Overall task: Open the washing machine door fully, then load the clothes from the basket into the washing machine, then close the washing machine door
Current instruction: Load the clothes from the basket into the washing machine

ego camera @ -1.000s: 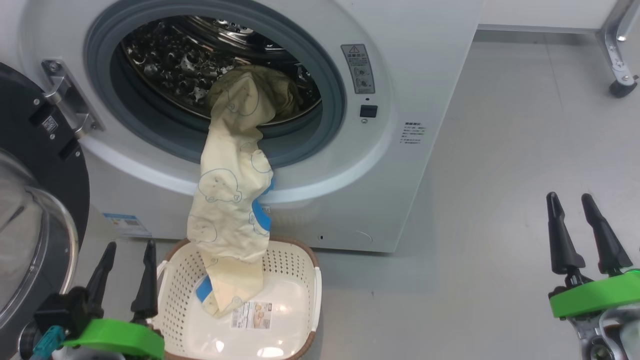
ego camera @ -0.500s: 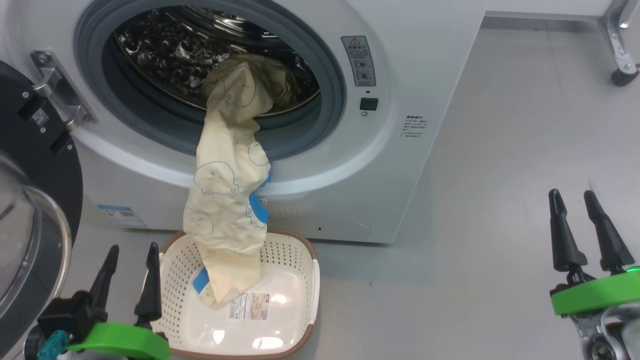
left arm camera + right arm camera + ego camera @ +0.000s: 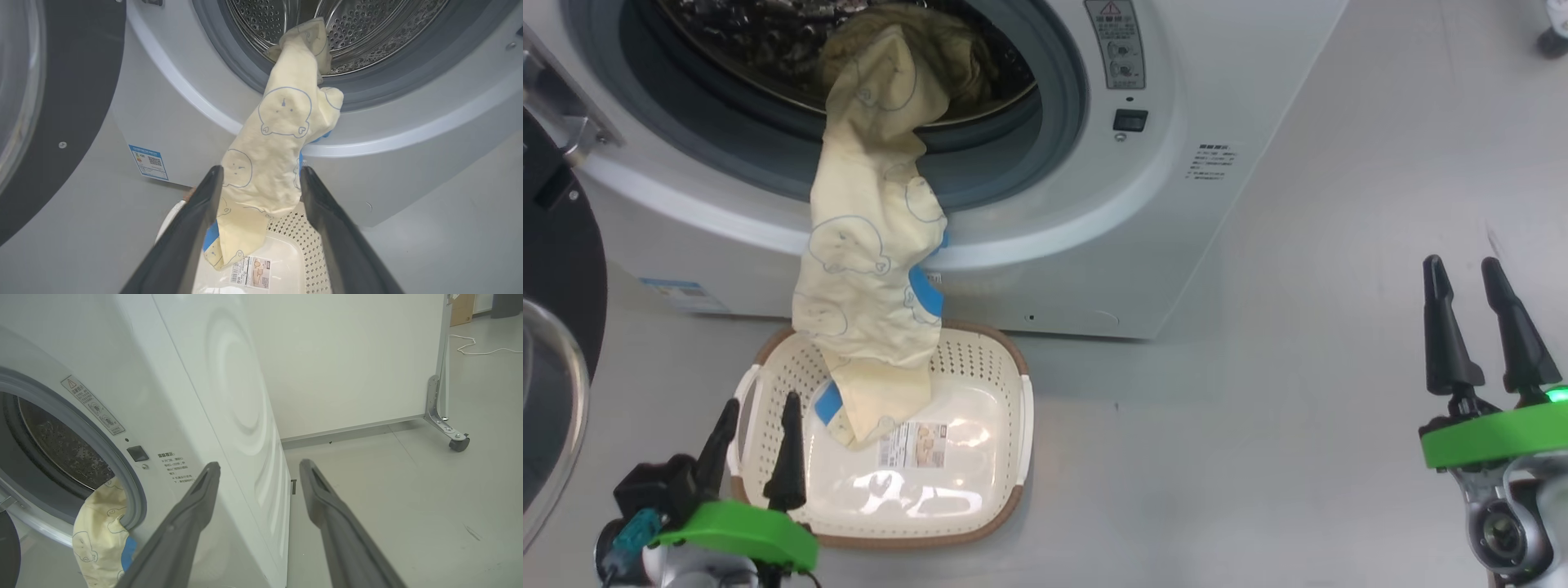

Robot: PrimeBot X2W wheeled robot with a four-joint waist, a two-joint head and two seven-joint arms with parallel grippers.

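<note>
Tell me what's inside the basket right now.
The lower end of the clothes, hanging from the washing machine, dips into the basket beside a label on its bottom. What that fabric covers is hidden.

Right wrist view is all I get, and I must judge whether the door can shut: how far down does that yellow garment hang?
Observer: The clothes hang out of the washing machine, over its lip, lower end lying in the basket.
Operator: What else is in there?
Observer: A label on its bottom.
Operator: And the left claw?
Observer: The left claw is open at the basket's near left side, gripping nothing.
</note>
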